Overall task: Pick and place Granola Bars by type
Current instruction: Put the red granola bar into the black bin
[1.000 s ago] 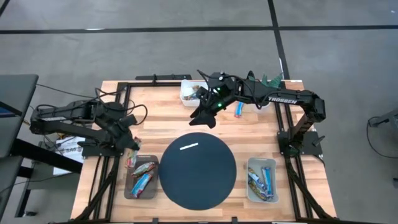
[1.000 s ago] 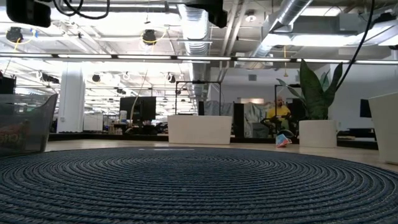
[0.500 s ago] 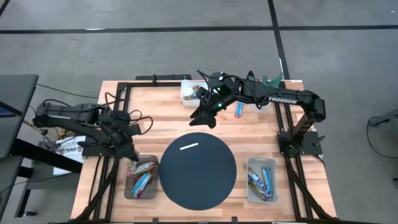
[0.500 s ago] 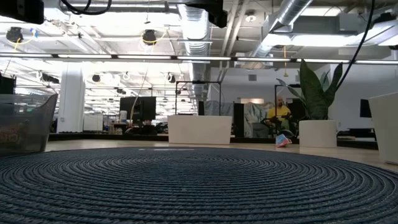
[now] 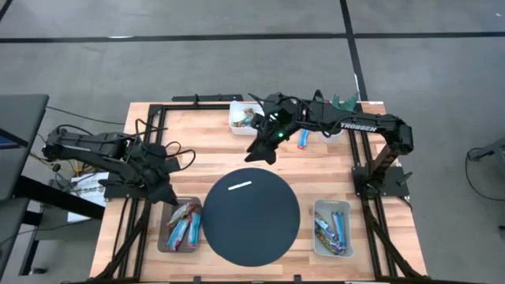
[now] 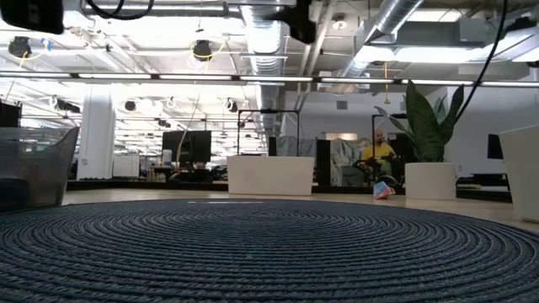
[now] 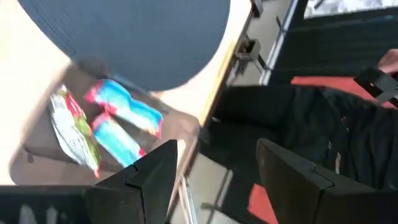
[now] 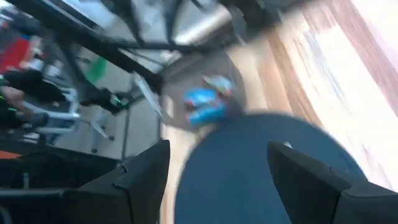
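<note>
Several granola bars, blue and foil-wrapped, lie in the grey left bin [image 5: 162,237] at the near left; they also show in the left wrist view [image 7: 121,115]. More blue bars lie in the right bin [image 5: 317,237]. Others sit in the white bin [image 5: 235,120] at the far edge. One blue bar [image 5: 303,140] lies flat on the wood. My left gripper [image 5: 168,194] hangs over the left bin's far edge, open and empty [image 7: 217,180]. My right gripper [image 5: 259,152] hovers between the white bin and the dark round disc [image 5: 251,225], open and empty [image 8: 217,180].
The dark woven disc with a short white strip [image 5: 240,185] fills the table's near middle. Black frame rails [image 5: 158,118] run along both sides and the far edge. A potted plant [image 6: 429,126] stands at the far right. Bare wood lies between the disc and the white bin.
My left gripper has gone toward the table's near edge and a little right, over the left bin. In the low view a bar seen high inside that bin has sunk out of sight, and the bars in the bin lie differently now.
</note>
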Controlling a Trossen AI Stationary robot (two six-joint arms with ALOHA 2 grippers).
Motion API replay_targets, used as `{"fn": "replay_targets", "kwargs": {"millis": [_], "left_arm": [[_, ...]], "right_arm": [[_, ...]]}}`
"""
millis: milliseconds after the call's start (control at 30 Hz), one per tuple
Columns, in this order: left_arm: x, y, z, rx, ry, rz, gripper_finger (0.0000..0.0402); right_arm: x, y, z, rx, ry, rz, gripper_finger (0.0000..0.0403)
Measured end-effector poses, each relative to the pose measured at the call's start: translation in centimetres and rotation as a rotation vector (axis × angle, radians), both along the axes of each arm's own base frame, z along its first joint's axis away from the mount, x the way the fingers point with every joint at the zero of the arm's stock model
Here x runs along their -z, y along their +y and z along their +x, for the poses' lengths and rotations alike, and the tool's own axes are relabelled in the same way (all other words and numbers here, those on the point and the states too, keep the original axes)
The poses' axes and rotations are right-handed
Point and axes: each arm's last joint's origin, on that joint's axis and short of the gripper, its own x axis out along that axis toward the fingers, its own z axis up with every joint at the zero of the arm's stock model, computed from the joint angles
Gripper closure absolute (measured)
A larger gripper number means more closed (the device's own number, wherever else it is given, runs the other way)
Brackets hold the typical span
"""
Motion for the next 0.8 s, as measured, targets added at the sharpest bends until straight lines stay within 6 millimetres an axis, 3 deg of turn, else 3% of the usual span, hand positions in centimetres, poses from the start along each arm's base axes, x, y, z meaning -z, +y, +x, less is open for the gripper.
{"fn": "replay_targets", "kwargs": {"millis": [133, 300, 500, 700, 800], "left_arm": [[-0.6, 0.3, 0.2, -0.070, -0.124, 0.093, 0.0189], [-2.1, 1.0, 0.0, -0.217, -0.343, 0.244, 0.0189], [-3.9, 1.8, -0.6, -0.369, -0.577, 0.428, 0.0189], [-4.7, 2.3, -1.6, -0.421, -0.674, 0.557, 0.0189], [-4.9, 2.5, -2.1, -0.438, -0.690, 0.597, 0.0189]], "right_arm": [[1.6, -0.9, -1.3, 0.118, 0.221, -0.049, 0.0143], [3.2, -2.7, -3.7, 0.432, 0.542, -0.252, 0.0143], [4.4, -5.1, -6.3, 0.871, 0.789, -0.422, 0.0143], [10.2, -6.5, -8.3, 0.984, 0.994, -0.283, 0.0143], [13.2, -6.5, -8.6, 1.053, 0.995, -0.208, 0.0143]]}}
